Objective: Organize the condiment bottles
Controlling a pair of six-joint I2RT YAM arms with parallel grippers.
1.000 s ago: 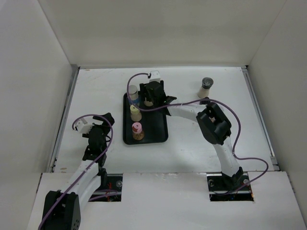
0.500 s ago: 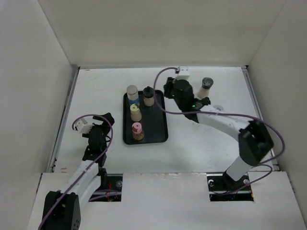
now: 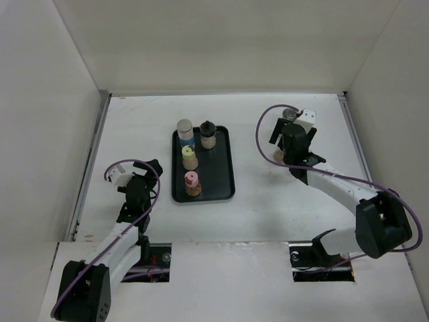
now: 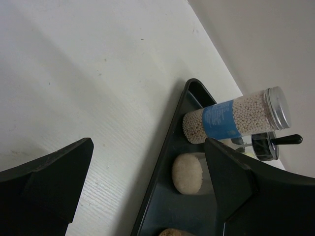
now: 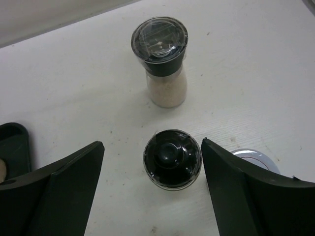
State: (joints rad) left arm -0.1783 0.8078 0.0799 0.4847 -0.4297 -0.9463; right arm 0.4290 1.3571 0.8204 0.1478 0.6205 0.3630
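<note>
A black tray holds a blue-labelled bottle, a black-capped bottle, a cream-capped bottle and a pink-capped bottle. My right gripper is open at the back right. In the right wrist view it hovers over a black-capped bottle seen from above, between the jaws, not touched. A black-capped jar of pale grains stands beyond it, its cap also in the top view. A silver cap peeks from behind the right finger. My left gripper is open and empty, left of the tray.
The left wrist view shows the tray's left rim, the blue-labelled bottle and the cream-capped bottle's base between my open left gripper. White walls close in the table on three sides.
My right arm has swung from the tray to the back right, leaving the black-capped bottle standing on the tray. It now hangs over the bottles there. The left arm has barely moved.
</note>
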